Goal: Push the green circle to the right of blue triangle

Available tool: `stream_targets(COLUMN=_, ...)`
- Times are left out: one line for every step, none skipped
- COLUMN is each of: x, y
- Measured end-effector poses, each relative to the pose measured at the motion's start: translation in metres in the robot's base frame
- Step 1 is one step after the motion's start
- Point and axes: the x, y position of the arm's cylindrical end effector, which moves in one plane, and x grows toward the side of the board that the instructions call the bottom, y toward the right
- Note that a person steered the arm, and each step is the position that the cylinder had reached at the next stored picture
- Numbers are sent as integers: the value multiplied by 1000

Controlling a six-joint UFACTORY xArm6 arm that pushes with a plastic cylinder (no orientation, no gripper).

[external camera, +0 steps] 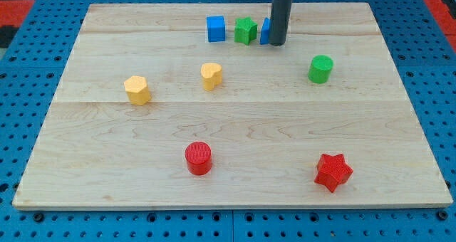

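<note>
On the wooden board (235, 128), my tip (277, 43) hides the blue triangle (265, 31), green circle (320, 68) apart; no jaws.

green circle (320, 68) upright at right, blue triangle (265, 30) top, mostly hidden

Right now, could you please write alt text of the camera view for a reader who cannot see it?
My tip rests near the wooden board's top edge against a partly hidden blue block, beside a green star and blue cube. The green circle lies lower right of it. Elsewhere: yellow hexagon, yellow heart, red circle, red star.
</note>
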Motion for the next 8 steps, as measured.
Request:
stream_targets(x=-6, y=0)
stream_targets(x=-5, y=0)
stream_targets(x=38, y=11)
stream_targets(x=97, y=11)
stream_targets(x=136, y=24)
stream_targets(x=140, y=53)
stream_targets(x=126, y=53)
stream_targets(x=101, y=65)
